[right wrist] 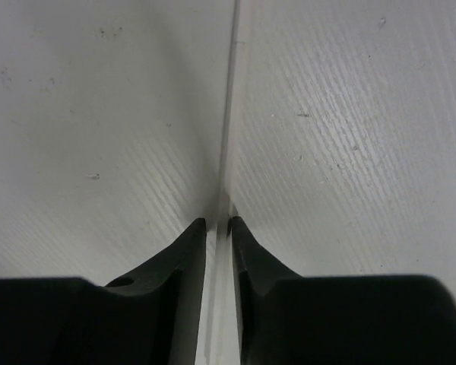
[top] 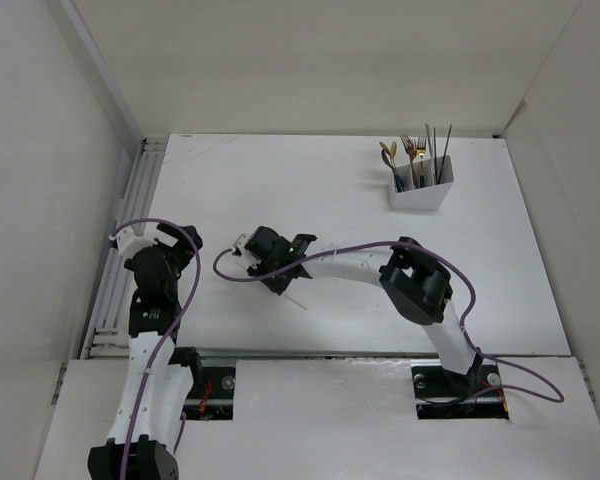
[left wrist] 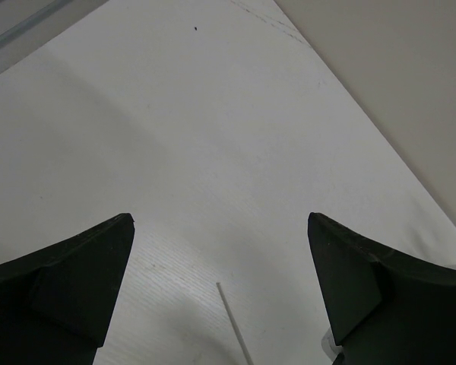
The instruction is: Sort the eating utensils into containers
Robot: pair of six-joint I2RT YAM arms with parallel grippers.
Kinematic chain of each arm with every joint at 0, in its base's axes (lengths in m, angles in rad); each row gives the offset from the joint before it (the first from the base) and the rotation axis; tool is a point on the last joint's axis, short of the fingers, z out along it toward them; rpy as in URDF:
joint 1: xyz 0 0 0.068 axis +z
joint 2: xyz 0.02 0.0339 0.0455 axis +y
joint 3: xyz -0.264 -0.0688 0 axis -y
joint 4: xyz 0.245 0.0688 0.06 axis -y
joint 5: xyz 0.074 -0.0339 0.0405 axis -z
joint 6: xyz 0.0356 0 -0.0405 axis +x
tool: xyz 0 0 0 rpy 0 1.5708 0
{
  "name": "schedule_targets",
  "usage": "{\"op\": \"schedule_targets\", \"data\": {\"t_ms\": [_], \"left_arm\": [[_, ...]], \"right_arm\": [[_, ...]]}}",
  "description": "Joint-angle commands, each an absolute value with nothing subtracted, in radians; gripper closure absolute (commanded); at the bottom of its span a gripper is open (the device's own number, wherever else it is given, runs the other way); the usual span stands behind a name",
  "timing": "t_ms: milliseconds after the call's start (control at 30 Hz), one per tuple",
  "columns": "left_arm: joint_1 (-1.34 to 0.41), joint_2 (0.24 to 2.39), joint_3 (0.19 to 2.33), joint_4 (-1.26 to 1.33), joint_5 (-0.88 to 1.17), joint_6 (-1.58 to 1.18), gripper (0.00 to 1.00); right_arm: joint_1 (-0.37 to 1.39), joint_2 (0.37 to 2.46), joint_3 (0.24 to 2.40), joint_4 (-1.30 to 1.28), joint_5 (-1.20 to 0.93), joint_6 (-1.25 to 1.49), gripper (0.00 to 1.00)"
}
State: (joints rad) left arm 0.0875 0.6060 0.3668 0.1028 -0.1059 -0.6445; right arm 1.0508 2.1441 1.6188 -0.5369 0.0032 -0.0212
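The right end effector (right wrist: 217, 222) points down at the white counter (top: 280, 180), whose surface in the right wrist view shows a fine diagonal grain and a few small specks; its two matte black fingers taper to blunt wedges and stand almost together, leaving only a thin slit; the pale stick (right wrist: 228, 114), slim, straight and smooth, lies in that slit and runs away from the tips across the counter; whether the pads actually press on it cannot be told. From above, a short length of the same stick (top: 295, 299) pokes out at a slant beside the right arm's black wrist, near the middle of the counter.

The left end effector (left wrist: 220, 217) gapes wide with nothing in it; its fingers (left wrist: 61, 296) are broad, dull black blocks with angled faces, and the thin end of the stick (left wrist: 232, 319) shows low between them, lying on the counter.

At the far right corner sits the white bin (top: 420, 197), a small rectangular plastic box with plain smooth walls; standing in it are gold-bowled spoons (top: 388, 152), gold-tined forks (top: 412, 148) and thin dark chopsticks (top: 435, 150), all leaning a little.
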Motion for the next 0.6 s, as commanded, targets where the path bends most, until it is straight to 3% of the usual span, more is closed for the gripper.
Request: {"op": "schedule_targets", "data": {"t_ms": [0, 167, 333, 567], "left_arm": [[0.095, 0.583, 0.371, 0.100, -0.103, -0.667, 0.04], [0.095, 0.583, 0.380, 0.091, -0.114, -0.646, 0.04], [0.095, 0.574, 0.380, 0.091, -0.123, -0.635, 0.04], [0.095, 0.565, 0.390, 0.081, -0.132, -0.626, 0.04]], "right_arm": [[1.057, 2.175, 1.592, -0.497, -0.023, 0.002, 0.75], [1.057, 2.226, 1.614, -0.523, -0.005, 0.011, 1.00], [1.057, 2.206, 1.557, -0.488, 0.006, 0.011, 1.00], [0.942, 1.976, 1.399, -0.290, -0.038, 0.066, 1.00]]}}
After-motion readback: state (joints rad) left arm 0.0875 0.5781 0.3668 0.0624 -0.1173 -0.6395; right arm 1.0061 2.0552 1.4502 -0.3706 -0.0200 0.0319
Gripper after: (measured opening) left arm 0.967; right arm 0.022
